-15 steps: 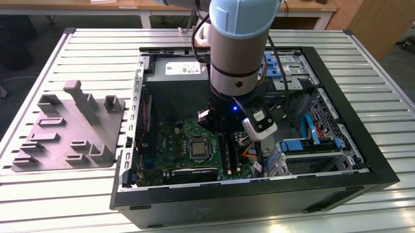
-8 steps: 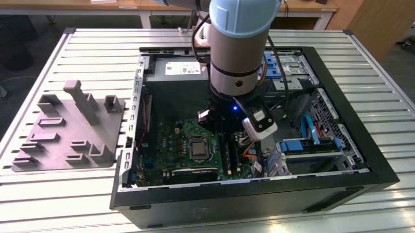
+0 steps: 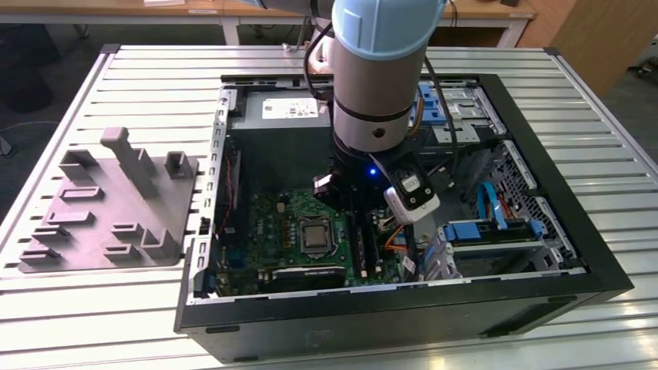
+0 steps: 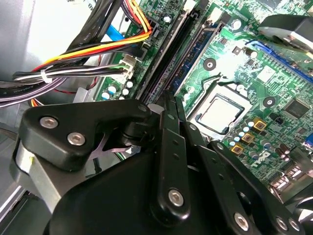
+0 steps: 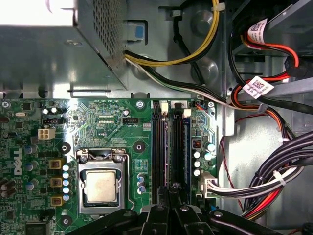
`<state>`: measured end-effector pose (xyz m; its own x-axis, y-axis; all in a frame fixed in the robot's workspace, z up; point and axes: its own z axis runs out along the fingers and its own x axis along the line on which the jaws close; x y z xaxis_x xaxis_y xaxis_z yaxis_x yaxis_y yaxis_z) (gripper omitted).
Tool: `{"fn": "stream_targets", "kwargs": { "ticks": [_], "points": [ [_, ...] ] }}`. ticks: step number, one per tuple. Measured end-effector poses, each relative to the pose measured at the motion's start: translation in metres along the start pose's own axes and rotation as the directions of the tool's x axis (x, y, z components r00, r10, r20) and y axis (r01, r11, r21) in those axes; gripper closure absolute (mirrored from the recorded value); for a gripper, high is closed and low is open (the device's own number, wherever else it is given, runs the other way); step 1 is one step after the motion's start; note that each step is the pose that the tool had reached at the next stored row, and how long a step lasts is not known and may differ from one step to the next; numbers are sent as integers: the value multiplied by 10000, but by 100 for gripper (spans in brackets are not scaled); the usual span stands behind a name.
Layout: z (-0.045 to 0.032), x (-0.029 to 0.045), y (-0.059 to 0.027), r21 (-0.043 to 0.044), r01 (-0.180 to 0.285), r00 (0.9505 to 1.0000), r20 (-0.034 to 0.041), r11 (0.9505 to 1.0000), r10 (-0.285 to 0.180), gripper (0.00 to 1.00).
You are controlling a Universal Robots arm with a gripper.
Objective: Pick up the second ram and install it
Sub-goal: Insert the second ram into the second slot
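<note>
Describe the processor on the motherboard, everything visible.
The processor is a square chip with a dull silver metal lid, its top bare. It lies flat in its socket, clamped by a shiny metal frame with a wire lever, on the green board, beside the black memory slots. The frame alone touches it.

Exterior overhead; both wrist views near motherboard (image 5: 105, 122).

The arm (image 3: 375, 85) is a fat round tube, shiny grey, with a light blue cap (image 3: 386, 23) on top and a dark ring (image 3: 370, 116) around it. A thin black cable (image 3: 437, 89) runs down its side. A tiny blue light (image 3: 370, 171) glows low down, near a small white and black box (image 3: 411, 199). In the second wrist view, thick black links (image 4: 88, 132) have round silver screws (image 4: 175, 197).
</note>
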<state>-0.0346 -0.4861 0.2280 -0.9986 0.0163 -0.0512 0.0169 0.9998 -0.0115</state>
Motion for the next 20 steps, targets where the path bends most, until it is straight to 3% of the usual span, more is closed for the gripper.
{"fn": "stream_targets", "kwargs": {
  "ticks": [9, 13, 20],
  "points": [
    [-4, 0, 1, 2, 0, 10000, 2, 10000, 0, 89],
    [19, 1, 1, 54, 3, 10000, 0, 10000, -3, 89],
    [26, 1, 8, 26, 1, 10000, 7, 10000, -1, 89]
  ]
}}
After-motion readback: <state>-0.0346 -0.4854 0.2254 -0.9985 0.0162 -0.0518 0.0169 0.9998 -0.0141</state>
